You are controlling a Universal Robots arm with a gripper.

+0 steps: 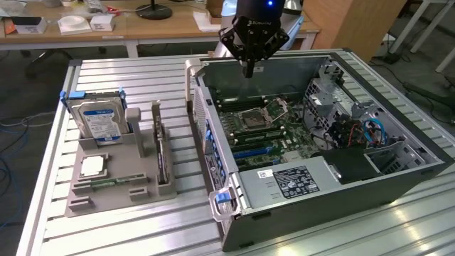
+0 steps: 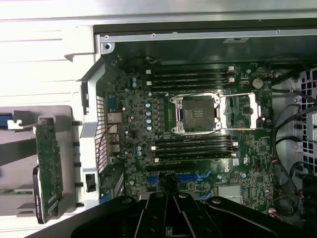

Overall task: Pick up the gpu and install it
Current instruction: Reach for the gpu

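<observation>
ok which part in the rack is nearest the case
The gpu, standing on edge right beside the case; the hard drive stands farther off.

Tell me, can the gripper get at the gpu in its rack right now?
Probably yes: the gpu stands on edge in the grey rack beside the case, its top edge uncovered. The gripper hangs shut over the case.

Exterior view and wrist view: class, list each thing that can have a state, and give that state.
claw: shut, holding nothing, above the case.
case: open, lying on its side.
gpu: on edge in the stand, untouched.
hard drive: upright in the stand.
CPU socket: open, empty.
</observation>
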